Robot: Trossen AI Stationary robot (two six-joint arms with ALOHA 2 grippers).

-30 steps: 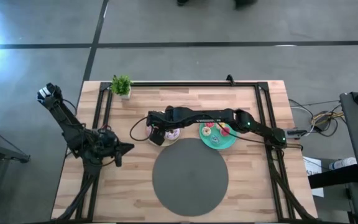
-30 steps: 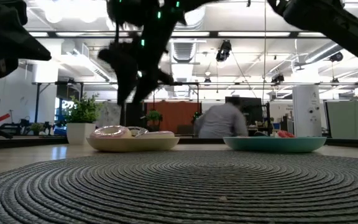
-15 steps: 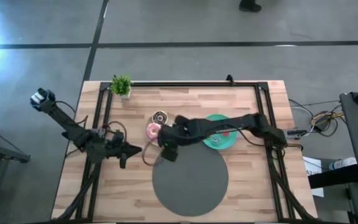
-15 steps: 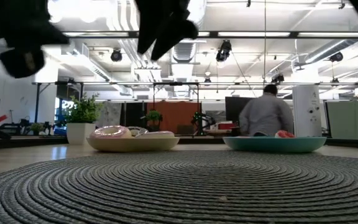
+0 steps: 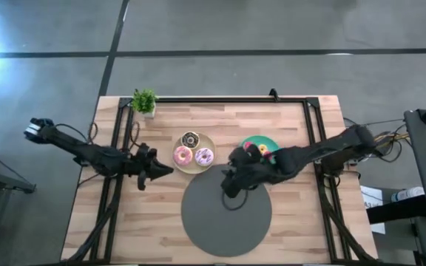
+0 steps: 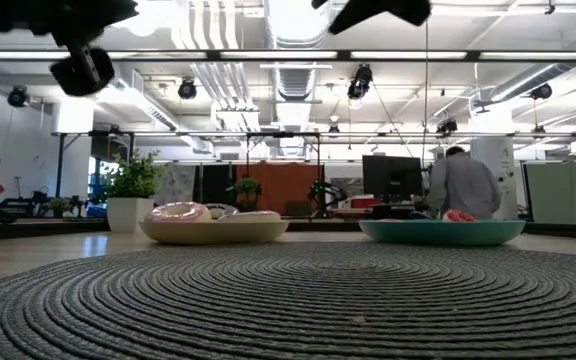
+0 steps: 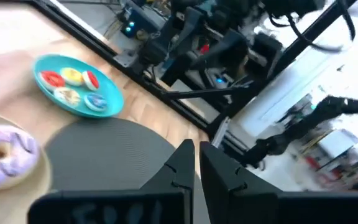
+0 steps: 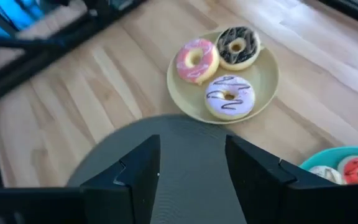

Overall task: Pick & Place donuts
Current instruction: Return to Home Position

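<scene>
A cream plate (image 5: 194, 167) carries three donuts: dark brown (image 5: 191, 139), pink (image 5: 183, 156) and lilac-white (image 5: 204, 157); the right wrist view shows them too, dark brown donut (image 8: 237, 46), pink donut (image 8: 196, 60), lilac-white donut (image 8: 229, 96). A teal plate (image 5: 266, 140) holds several mini donuts (image 7: 72, 85). My right gripper (image 5: 228, 185) (image 8: 191, 163) hovers open over the far edge of the grey mat, between the two plates. My left gripper (image 5: 167, 170) (image 7: 196, 157) is shut and empty, in the air just left of the cream plate.
The big grey round mat (image 5: 226, 218) fills the near middle of the table. A small potted plant (image 5: 145, 102) stands at the far left corner. A black frame (image 5: 220, 99) runs along the table edges. A person (image 6: 465, 185) stands in the room beyond.
My right gripper has drawn back from over the cream plate toward the near side and then the right, ending above the mat's far edge; the plate's three donuts now show uncovered. My left gripper has reached rightward toward the cream plate. The person beyond has walked right.
</scene>
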